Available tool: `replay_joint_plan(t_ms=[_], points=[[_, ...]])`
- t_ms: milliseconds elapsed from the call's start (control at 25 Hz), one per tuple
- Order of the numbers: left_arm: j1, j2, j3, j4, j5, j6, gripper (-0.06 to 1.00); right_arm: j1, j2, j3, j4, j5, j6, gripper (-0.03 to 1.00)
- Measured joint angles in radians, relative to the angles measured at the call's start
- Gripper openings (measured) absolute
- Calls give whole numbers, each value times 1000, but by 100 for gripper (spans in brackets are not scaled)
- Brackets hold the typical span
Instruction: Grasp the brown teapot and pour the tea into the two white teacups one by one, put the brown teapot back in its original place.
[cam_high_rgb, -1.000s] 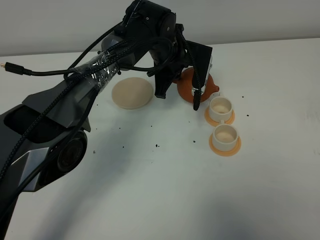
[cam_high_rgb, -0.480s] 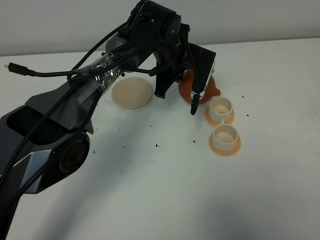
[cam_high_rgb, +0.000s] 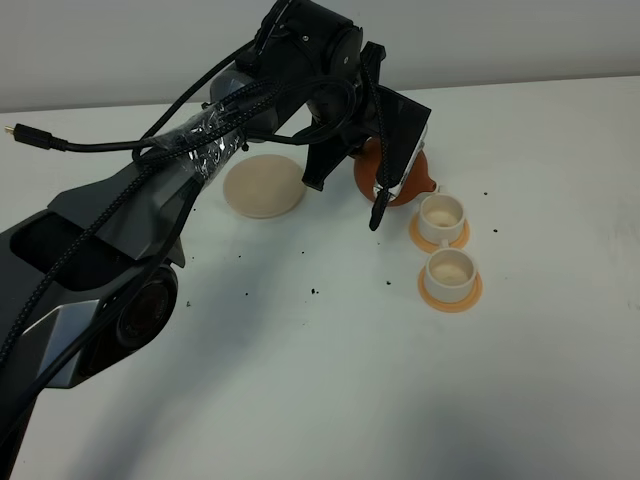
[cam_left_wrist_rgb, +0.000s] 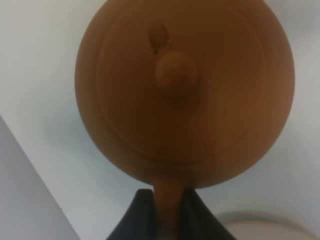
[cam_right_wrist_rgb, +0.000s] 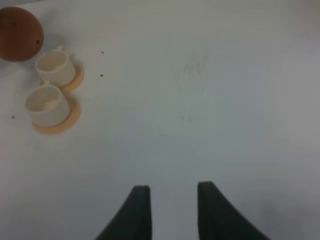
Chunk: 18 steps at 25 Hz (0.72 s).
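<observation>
The teapot (cam_left_wrist_rgb: 185, 90) is held by its handle (cam_left_wrist_rgb: 167, 212), on which the left gripper (cam_left_wrist_rgb: 166, 196) is clamped, a jaw pressed to each side. In the high view the pot is seen between the saucer (cam_high_rgb: 262, 186) and the far cup (cam_high_rgb: 441, 214), apart from the saucer's rim, with its spout (cam_high_rgb: 430, 185) just beside that cup's rim. Whether it touches the table (cam_high_rgb: 330, 380) cannot be told, as its base is hidden by the gripper. The near cup (cam_high_rgb: 450, 268) is set just in front of the far one, each on an orange coaster (cam_high_rgb: 450, 300). The right gripper (cam_right_wrist_rgb: 173, 187) is spread apart with nothing between its fingers, well apart from the cups. Wide bare surface is seen in front of and to the right of the cups. The table's rear edge, against the wall (cam_high_rgb: 500, 40), runs behind the pot.
</observation>
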Motion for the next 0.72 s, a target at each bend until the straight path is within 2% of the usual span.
replay_joint_plan(t_ms=[320,720], points=[[-4,0,0,9,-29,46,12,0,0,0,0,0,1,24],[-40,0,0,77,-103,80,12,0,0,0,0,0,1,24]])
